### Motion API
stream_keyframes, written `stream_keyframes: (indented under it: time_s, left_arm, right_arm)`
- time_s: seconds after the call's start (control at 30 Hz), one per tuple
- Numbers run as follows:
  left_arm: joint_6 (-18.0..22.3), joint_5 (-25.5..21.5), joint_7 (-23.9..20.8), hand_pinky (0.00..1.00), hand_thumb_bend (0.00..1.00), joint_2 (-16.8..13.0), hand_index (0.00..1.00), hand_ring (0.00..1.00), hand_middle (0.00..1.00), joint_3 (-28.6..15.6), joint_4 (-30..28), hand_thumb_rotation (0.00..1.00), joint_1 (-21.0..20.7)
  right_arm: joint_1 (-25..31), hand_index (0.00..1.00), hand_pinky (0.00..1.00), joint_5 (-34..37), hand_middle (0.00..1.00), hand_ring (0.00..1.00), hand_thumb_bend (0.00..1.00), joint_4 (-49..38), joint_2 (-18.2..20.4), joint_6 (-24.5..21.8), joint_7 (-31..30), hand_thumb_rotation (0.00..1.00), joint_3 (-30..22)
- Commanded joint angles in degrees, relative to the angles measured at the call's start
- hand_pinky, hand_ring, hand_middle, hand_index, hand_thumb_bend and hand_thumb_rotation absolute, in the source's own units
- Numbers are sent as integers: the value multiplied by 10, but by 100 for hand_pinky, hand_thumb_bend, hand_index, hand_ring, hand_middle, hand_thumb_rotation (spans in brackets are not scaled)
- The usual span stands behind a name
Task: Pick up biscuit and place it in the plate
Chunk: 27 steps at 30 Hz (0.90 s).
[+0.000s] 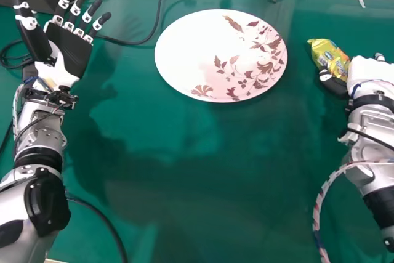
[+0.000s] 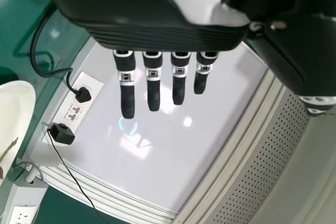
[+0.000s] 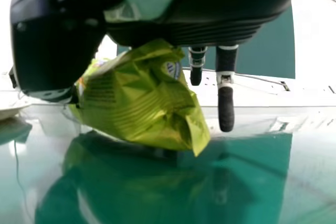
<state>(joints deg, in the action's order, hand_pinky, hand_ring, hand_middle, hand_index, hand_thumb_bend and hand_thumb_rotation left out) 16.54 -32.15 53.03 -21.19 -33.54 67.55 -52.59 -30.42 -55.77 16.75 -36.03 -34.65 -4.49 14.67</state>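
Free gap between biscuit (image 1: 331, 55) and plate (image 1: 191, 47); cable (image 1: 159, 9) leftward.

Coloured deep green across the bench (image 1: 184, 152). White on the plate (image 1: 184, 47), patterned with reddish-brown leaves and blossoms, thickest to the right. Bright yellow-green on the biscuit packet (image 1: 332, 58), with touches of blue. Black and white on the left hand (image 1: 72, 50) and the right hand (image 1: 334, 83). Striped white and reddish along the near right cable (image 1: 318, 209).
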Motion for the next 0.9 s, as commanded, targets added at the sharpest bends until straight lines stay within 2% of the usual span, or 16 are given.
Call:
stream_keyframes:
  time_s: [0.0,0.2,0.27,0.3,0.37,0.43,0.5,0.6,0.77,0.87]
  left_arm:
    - [8,4,2,76,97,3,100,86,93,3,-5,40,4]
    - [24,11,-17,77,97,6,100,87,93,8,-5,40,5]
    - [26,14,-27,77,97,6,100,87,93,9,-5,39,4]
    - [24,13,-26,77,97,6,100,86,93,8,-4,39,4]
    - [18,11,-22,76,97,5,99,86,93,6,-2,38,3]
    - [13,8,-9,75,97,4,99,85,92,5,-1,38,2]
    - [14,8,2,73,97,2,99,85,92,5,1,37,1]
    - [30,22,-7,71,97,-2,99,86,93,12,3,38,2]
    - [35,32,-10,74,97,-7,99,86,93,13,6,38,1]
    - [35,33,-12,71,97,-7,99,85,92,12,7,36,0]
  right_arm:
    - [11,63,41,7,63,46,43,-2,-4,2,7,0,-7]
    - [12,59,41,8,56,45,42,-3,-4,4,10,0,-9]
    - [14,58,41,9,55,42,45,-7,-4,5,11,0,-11]
    - [15,58,34,10,56,43,45,-9,-4,5,12,0,-12]
    - [17,58,30,12,57,44,45,-13,-3,8,16,0,-15]
    - [18,58,25,13,53,40,48,-18,-3,7,16,0,-16]
    - [19,54,22,13,47,44,49,-20,-3,7,15,0,-14]
    - [19,53,21,13,44,45,50,-21,-3,7,10,0,-12]
    - [19,53,20,16,42,45,50,-24,-1,6,9,0,-14]
    - [23,53,21,20,42,45,50,-30,0,11,15,0,-17]
